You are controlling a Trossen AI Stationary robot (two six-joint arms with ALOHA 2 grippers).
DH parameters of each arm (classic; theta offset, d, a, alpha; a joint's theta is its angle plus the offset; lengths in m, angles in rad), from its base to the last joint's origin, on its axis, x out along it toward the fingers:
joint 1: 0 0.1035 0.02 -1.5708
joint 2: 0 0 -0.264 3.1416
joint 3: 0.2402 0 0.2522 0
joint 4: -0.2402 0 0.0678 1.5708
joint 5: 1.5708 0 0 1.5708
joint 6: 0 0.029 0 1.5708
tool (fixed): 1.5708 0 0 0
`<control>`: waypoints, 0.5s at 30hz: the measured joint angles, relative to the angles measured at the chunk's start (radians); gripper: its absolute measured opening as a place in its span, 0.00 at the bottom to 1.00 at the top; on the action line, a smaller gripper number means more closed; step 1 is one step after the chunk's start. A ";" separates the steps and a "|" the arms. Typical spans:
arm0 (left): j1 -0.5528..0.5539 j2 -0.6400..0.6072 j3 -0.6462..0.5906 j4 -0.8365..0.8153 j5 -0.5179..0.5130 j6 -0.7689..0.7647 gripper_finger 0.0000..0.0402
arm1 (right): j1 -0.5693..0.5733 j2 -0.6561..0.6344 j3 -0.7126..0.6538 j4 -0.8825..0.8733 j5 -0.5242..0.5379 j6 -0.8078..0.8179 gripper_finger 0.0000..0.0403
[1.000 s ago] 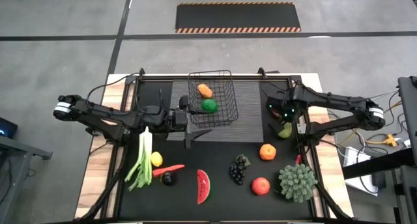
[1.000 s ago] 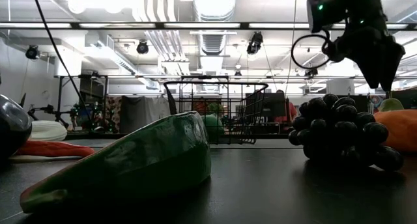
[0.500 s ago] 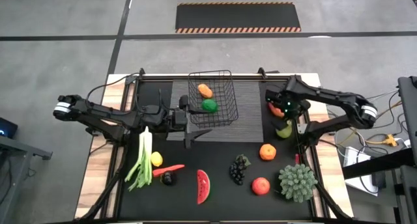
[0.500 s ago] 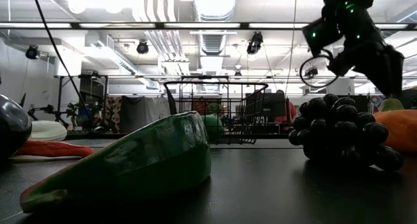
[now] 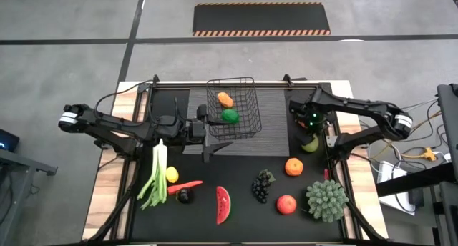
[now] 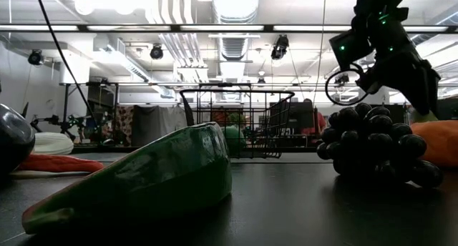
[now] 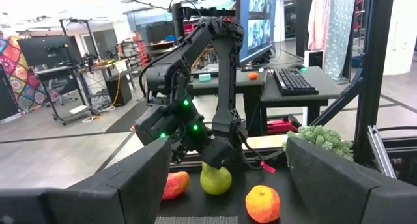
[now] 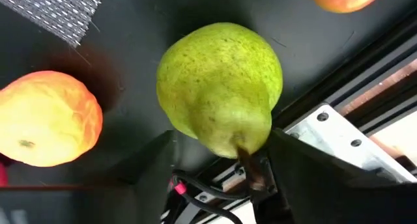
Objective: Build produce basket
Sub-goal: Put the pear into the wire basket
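Observation:
The black wire basket (image 5: 232, 106) stands at the table's far middle on a grey ribbed mat, with an orange fruit and a green lime inside. A green pear (image 5: 310, 143) lies near the right edge. My right gripper (image 5: 312, 130) is open above it; in the right wrist view the pear (image 8: 220, 87) fills the space between the gripper's (image 8: 221, 138) two fingers, stem end toward the wrist. My left gripper (image 5: 212, 146) waits open just near of the basket. An orange (image 5: 294, 166), dark grapes (image 5: 262, 186), a red apple (image 5: 286, 204) and a watermelon slice (image 5: 223, 204) lie on the near half. My right gripper comes at the pear from above, pointing down, with one finger (image 8: 153, 162) on each side of the pear's narrow stem end (image 8: 244, 139). The pear lies on the table. Whether the fingers touch it, I cannot tell.
A yellow-red peach (image 8: 45, 116) lies close beside the pear. The metal frame rail (image 8: 339, 129) runs right next to it. A leek (image 5: 157, 176), a lemon (image 5: 172, 174) and a red chili (image 5: 187, 184) lie at the near left, a spiky green plant (image 5: 326, 199) at the near right.
My right gripper has come down toward the pear and has tipped, as the low view shows. It has stayed open. My left arm has kept still, and only the pear has moved a little.

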 joint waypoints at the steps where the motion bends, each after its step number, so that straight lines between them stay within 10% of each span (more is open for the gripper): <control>1: 0.000 0.000 0.000 0.000 0.000 0.000 0.71 | 0.000 -0.003 0.001 0.004 0.000 0.001 0.49; 9: 0.000 0.000 0.000 -0.004 0.000 0.000 0.71 | 0.000 -0.012 0.001 0.015 0.000 0.009 0.21; 15: 0.000 0.000 -0.001 -0.008 0.000 0.001 0.71 | 0.000 -0.012 0.001 0.032 0.004 0.012 0.27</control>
